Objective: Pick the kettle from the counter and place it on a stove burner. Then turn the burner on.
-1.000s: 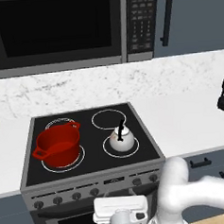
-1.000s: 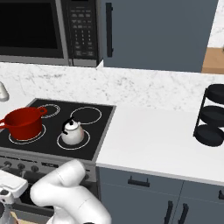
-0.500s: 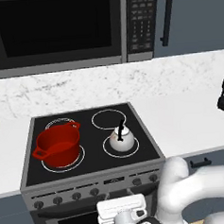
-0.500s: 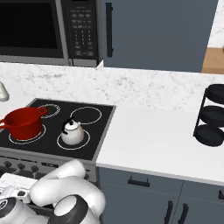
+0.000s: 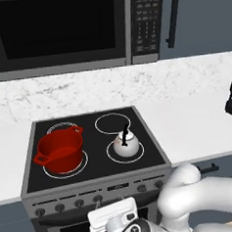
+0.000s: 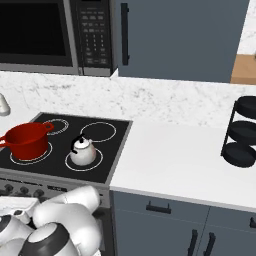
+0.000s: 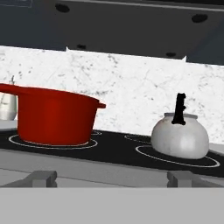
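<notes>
Kettle (image 5: 126, 144) sits centred on front-right burner (image 5: 140, 152), beside red pot (image 5: 60, 151).

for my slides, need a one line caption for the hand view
Low view across the stove: red pot left, kettle on front right burner.

A red two-handled pot (image 5: 60, 151) sits on the near left burner of the black stove top (image 5: 150, 150). A dark microwave (image 5: 58, 31) hangs above. A black tiered rack (image 6: 243, 132) stands at the far right. A row of knobs (image 5: 70, 205) lines the stove's front.
</notes>
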